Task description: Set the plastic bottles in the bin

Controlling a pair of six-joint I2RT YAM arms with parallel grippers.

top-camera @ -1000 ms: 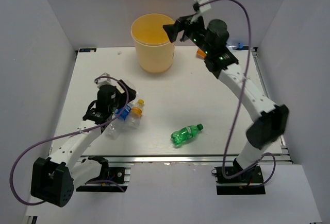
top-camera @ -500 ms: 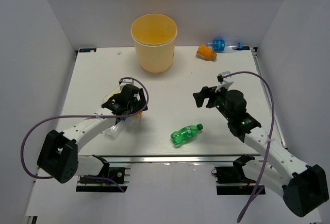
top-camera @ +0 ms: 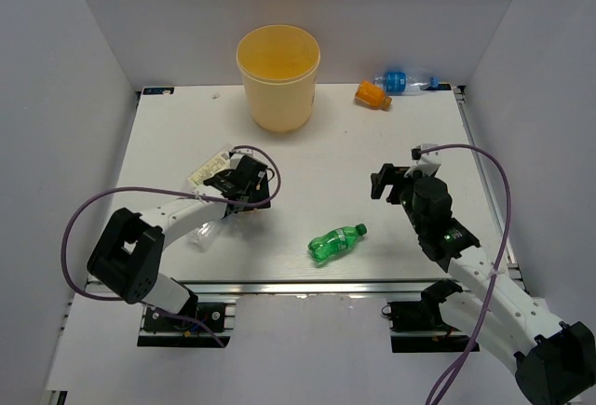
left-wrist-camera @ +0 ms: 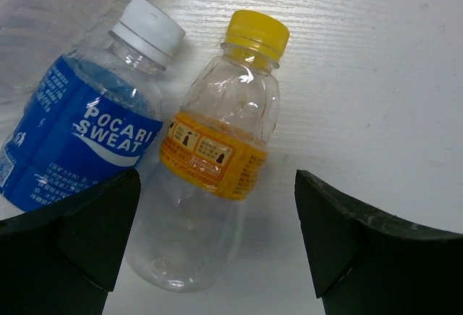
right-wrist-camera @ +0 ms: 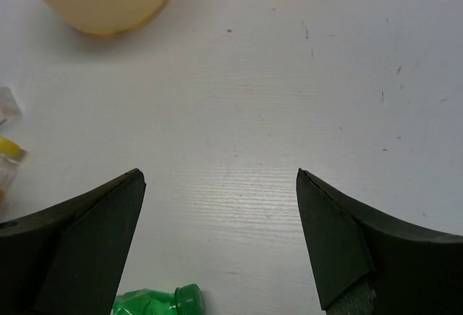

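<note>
The left gripper [left-wrist-camera: 213,221] has its jaws apart astride the yellow-capped bottle [left-wrist-camera: 217,156]. The bottle lies at nine o'clock on the table [top-camera: 354,163], touching a blue-labelled bottle [left-wrist-camera: 79,134]. It looks empty, light and crushable, so pinch its labelled waist gently. The right gripper [right-wrist-camera: 217,185] gapes, holding nothing. The bin [top-camera: 277,102] stands at twelve.

Top cam sits high behind my arm bases, looking down on the whole table [top-camera: 326,163]. My left wrist cam faces down, very near the blue-label bottle [left-wrist-camera: 72,141] and yellow-cap bottle [left-wrist-camera: 210,170]. My right wrist cam sits higher, facing the bin [right-wrist-camera: 101,0]. It shares that and the green bottle [right-wrist-camera: 155,304] with the top view.
</note>
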